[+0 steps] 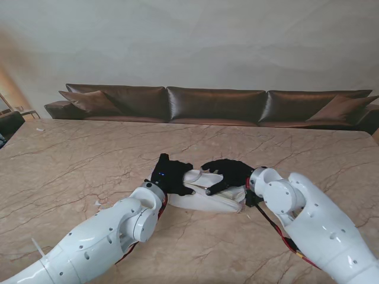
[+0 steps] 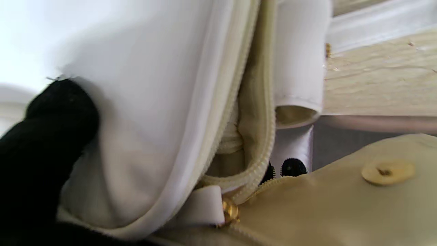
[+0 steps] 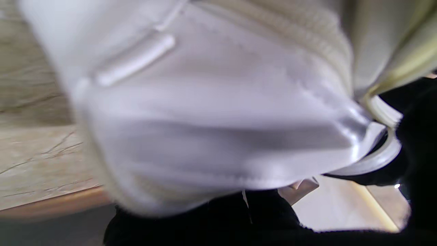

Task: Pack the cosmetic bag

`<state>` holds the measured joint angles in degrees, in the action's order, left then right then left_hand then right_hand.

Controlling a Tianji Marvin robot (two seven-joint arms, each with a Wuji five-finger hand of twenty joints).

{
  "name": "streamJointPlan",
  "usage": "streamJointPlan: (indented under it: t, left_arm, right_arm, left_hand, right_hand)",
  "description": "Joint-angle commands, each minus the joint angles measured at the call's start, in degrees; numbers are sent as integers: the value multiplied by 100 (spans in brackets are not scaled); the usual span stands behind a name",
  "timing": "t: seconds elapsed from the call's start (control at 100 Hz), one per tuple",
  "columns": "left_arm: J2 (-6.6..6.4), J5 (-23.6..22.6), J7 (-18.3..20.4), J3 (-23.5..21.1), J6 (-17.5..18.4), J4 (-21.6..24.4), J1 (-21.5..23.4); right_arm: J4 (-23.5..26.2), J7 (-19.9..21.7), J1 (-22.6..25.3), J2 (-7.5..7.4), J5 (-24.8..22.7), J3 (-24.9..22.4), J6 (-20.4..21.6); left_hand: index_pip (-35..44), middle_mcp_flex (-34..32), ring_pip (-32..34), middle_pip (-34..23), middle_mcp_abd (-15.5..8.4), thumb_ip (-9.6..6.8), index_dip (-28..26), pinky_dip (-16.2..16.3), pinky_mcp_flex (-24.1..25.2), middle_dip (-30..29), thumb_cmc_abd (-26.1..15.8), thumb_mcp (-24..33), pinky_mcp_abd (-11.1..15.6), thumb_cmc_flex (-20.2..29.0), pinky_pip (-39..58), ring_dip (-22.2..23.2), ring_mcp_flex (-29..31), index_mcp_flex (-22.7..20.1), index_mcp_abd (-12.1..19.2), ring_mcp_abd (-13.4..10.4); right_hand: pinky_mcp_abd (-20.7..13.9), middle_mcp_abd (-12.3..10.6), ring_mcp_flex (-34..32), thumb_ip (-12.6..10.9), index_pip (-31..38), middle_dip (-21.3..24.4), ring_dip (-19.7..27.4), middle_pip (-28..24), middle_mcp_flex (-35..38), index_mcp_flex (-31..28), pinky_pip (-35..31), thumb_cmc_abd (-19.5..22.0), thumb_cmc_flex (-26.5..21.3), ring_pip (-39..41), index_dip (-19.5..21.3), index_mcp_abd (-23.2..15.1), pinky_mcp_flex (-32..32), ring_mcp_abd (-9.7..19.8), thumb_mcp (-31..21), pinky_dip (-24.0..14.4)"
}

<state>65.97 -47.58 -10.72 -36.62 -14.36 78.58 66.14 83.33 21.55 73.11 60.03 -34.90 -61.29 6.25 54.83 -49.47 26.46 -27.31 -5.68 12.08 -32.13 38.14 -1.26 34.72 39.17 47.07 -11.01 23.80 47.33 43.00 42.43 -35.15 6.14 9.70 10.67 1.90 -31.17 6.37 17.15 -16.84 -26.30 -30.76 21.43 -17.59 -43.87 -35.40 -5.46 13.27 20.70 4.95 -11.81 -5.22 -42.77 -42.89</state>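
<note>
White glossy robot arms rise from the lower corners to a soft, limp, slippery-looking white satin cosmetics bag (image 1: pixel 214 198) at the frame's centre on the beige marble counter (image 1: pixel 77 160), where the black-gloved right robot hand reaches over the bag and the left robot hand (image 1: pixel 172 175) touches its fabric, best gripped beside the cream zipper (image 2: pixel 261 112).

No text, label, brand, number or sign can be read anywhere in these views.
</note>
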Motion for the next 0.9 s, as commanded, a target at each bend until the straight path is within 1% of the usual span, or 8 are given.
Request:
streamJointPlan:
  t: [0.0, 0.14, 0.27, 0.49, 0.51, 0.55, 0.59, 0.89]
  left_arm:
    - [87, 177, 42, -33, 89, -126, 115]
    - [200, 490, -234, -120, 275, -290, 177]
    - [205, 588, -249, -224, 302, -275, 257]
    - [259, 796, -621, -666, 401, -187, 611]
    - [266, 821, -662, -716, 417, -178, 651]
    - [276, 889, -721, -815, 463, -155, 728]
    - [276, 937, -741, -910, 490, -116, 804]
    - [185, 1052, -604, -1423, 708, 111, 1136]
  right_arm:
    - [145, 50, 122, -97, -75, -108, -50]
    - [457, 262, 435, -147, -250, -564, -201]
    - [593, 592, 599, -214, -378, -852, -241]
    - [579, 972, 676, -287, -434, -1044, -305]
    - [564, 998, 670, -291, -428, -1047, -318]
    - [522, 1027, 656, -297, -422, -1047, -337]
    - [472, 1062, 633, -303, -406, -1043, -348]
    - [153, 1297, 445, -333, 48, -981, -356]
  left_hand:
    - [500, -726, 405, 343, -26, -61, 241, 230, -250, 280, -577, 1257, -56, 1165, 542, 85, 546, -402, 720, -139]
    - [852, -1696, 1387, 744, -79, 403, 454, 622, -964, 1045, -478, 1236, -219, 2365, 1522, 556, 1370, -599, 784, -177]
    - [1249, -1589, 2226, -153, -333, 519, -663, 763, -1266, 1950, -615, 1082, -236, 2886, 2033, 1125, 1622, -539, 800, -241]
    - [1785, -1331, 2821, -1954, -674, -171, -2199, 899, -1540, 1683, -1193, 1520, -474, 3435, 2508, 1725, 1894, -1002, 749, -89]
    - [1812, -1348, 2844, -2058, -655, -173, -2237, 649, -1570, 1451, -1134, 1598, -555, 3519, 2557, 1708, 1929, -1072, 753, -68]
    - [1842, -1392, 2870, -2132, -643, -189, -2251, 468, -1587, 1337, -1095, 1655, -655, 3626, 2601, 1705, 1969, -1166, 747, -30]
    - [1858, -1413, 2882, -2152, -637, -145, -2251, 383, -1596, 1335, -1024, 1655, -707, 3742, 2604, 1706, 1977, -1207, 750, -10]
    - [1902, -1502, 2983, -2247, -586, -49, -2305, 266, -1564, 1421, -891, 1702, -879, 3944, 2634, 1746, 2000, -1405, 856, 60]
  right_hand:
    - [-43, -19, 131, 83, -56, 61, 35, 146, -195, 180, 86, -51, 207, -82, -123, -25, 86, 42, -41, 48]
    - [-40, -39, 140, 83, -97, 74, 49, 166, -202, 176, 125, -33, 48, -98, -132, -58, 68, 64, -34, 53]
    - [-42, -53, 96, -85, -102, 85, 60, 177, -132, 118, 143, -61, -520, -98, -101, -90, 24, 68, 130, 28]
    - [-35, -104, -55, -540, 55, 45, 57, 104, 112, -34, 84, -13, -1919, -58, 6, -164, -98, 93, 337, -14]
    - [-35, -104, -65, -724, 75, 31, 54, 84, 107, -28, 72, -37, -1865, -50, 13, -161, -102, 104, 8, -16]
    - [-30, -92, -77, -462, 113, 18, 56, 62, 115, -38, 62, -167, -1625, -45, 7, -145, -104, 114, -1563, -6]
    - [-31, -106, -89, -313, 128, 11, 57, 48, 123, -38, 52, -229, -1527, -40, 1, -182, -115, 122, -2300, -1]
    - [-26, -127, 44, -441, 185, 12, 95, 46, 22, 46, 107, -317, -1817, -90, -41, -192, -23, 142, -3425, 23]
